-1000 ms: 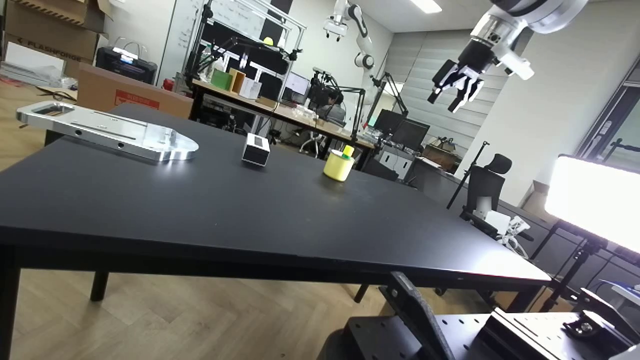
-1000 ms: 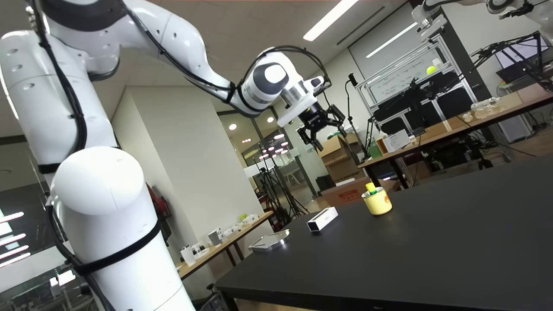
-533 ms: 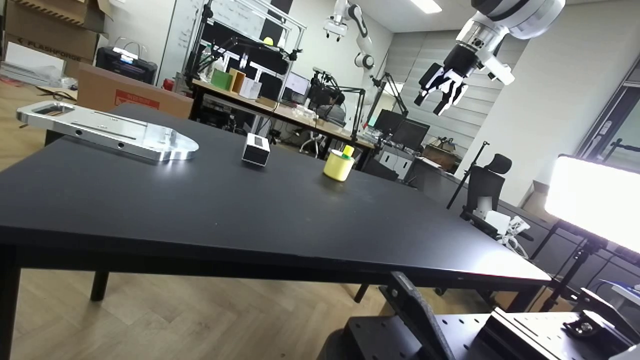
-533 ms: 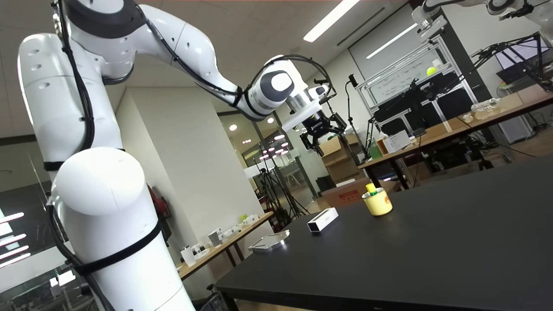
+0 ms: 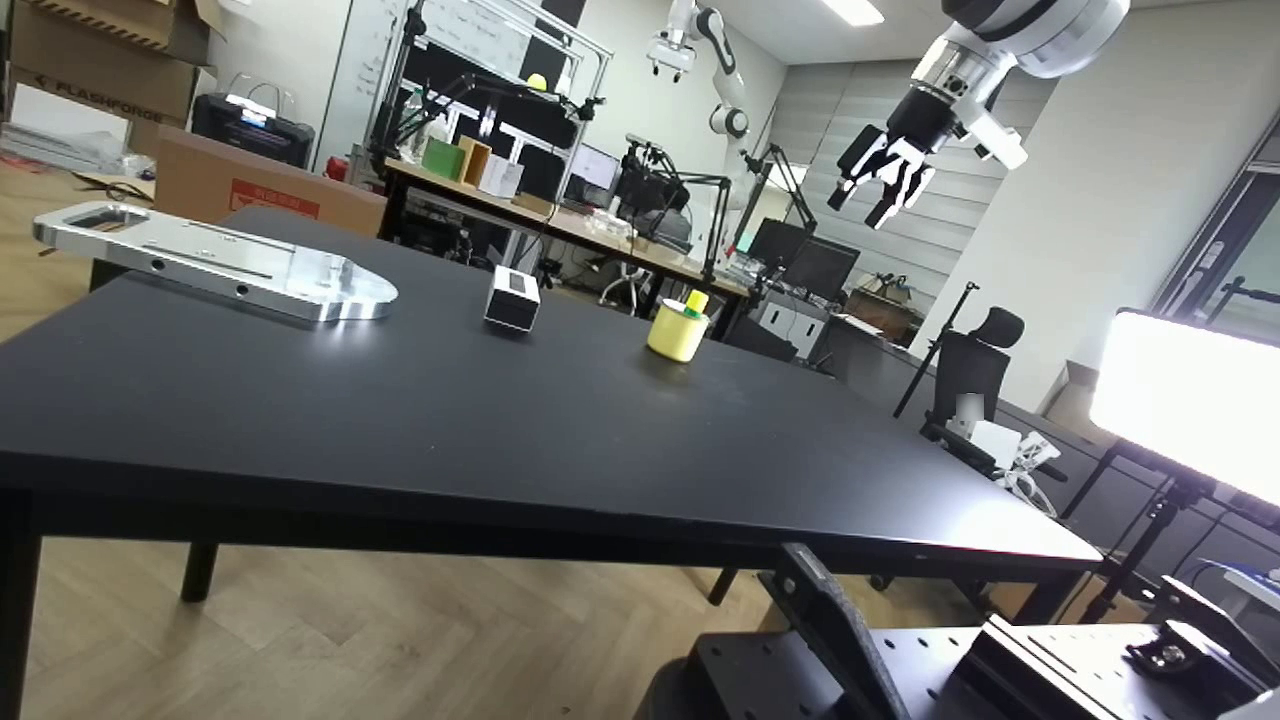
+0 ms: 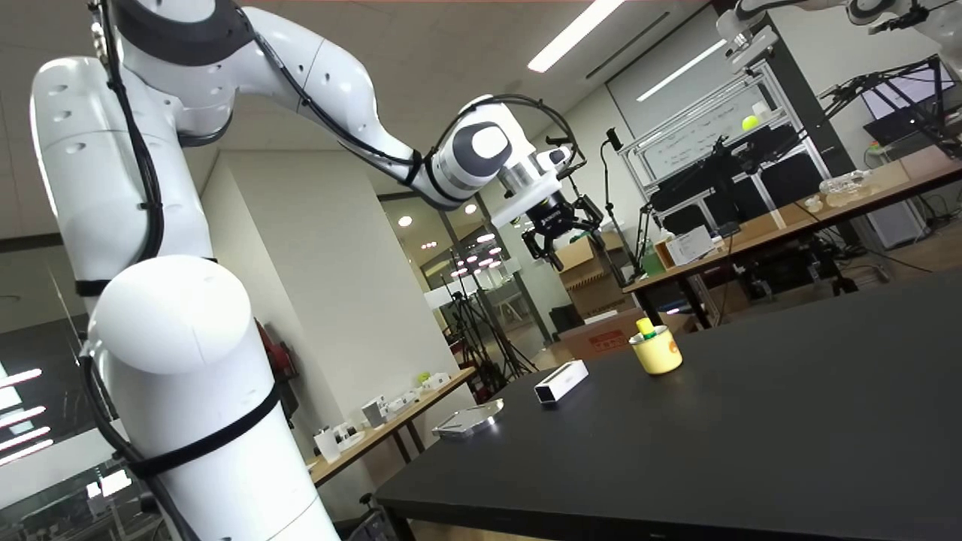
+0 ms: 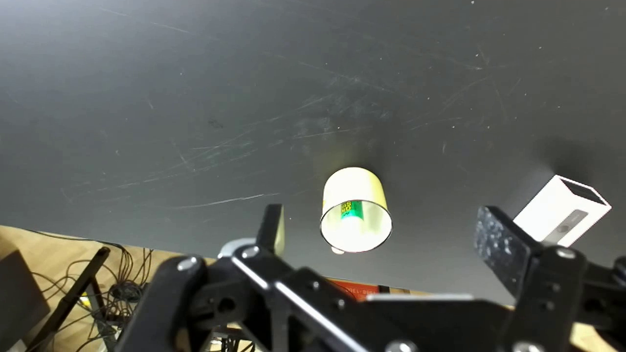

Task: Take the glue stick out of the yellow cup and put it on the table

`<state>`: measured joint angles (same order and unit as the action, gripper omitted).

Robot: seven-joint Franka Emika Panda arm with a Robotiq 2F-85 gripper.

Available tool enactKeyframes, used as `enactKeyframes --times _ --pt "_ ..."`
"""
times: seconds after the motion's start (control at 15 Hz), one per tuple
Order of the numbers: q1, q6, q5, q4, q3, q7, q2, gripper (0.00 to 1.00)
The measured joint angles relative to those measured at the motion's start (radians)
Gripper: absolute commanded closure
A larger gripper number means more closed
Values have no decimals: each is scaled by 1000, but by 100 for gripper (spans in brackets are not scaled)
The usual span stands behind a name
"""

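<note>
The yellow cup (image 5: 675, 335) stands upright on the black table (image 5: 500, 420); it also shows in an exterior view (image 6: 658, 355). The glue stick (image 5: 696, 302) leans inside it, its yellow end above the rim; the same end shows in an exterior view (image 6: 645, 327). In the wrist view the cup (image 7: 354, 183) holds the stick, whose green label (image 7: 352, 209) shows; its lower part is hidden. My gripper (image 7: 380, 220) is open and empty, high above the table (image 5: 858, 212). In the wrist view the cup appears between the fingers, nearer the left one.
A small black-and-white box (image 5: 512, 300) stands on the table beside the cup; in the wrist view it (image 7: 557, 212) is partly behind the right finger. A shiny metal plate (image 5: 220, 260) lies at one table end. A bright lamp panel (image 5: 1190, 410) stands past the other end.
Over the first half second the arm moved, carrying the open gripper left in an exterior view and slightly lower, nearer the cup. Since then it is almost still. Cup and glue stick have not moved.
</note>
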<state>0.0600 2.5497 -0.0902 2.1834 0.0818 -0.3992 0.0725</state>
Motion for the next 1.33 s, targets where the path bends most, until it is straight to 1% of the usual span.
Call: enactKeyframes --times 0.13,0.27,0.47,0.73,1.07,1.33 --pt "4 14 -1 -42 0 -32 38 0" --pt "17 16 -9 -126 -4 -70 104 0" --pt "54 16 -11 -292 -30 -128 236 0" --pt "95 7 -9 -510 -90 -172 412 0" --pt "87 -52 -3 -740 -163 -173 615 0" --pt "61 -101 20 -856 -170 -157 732 0"
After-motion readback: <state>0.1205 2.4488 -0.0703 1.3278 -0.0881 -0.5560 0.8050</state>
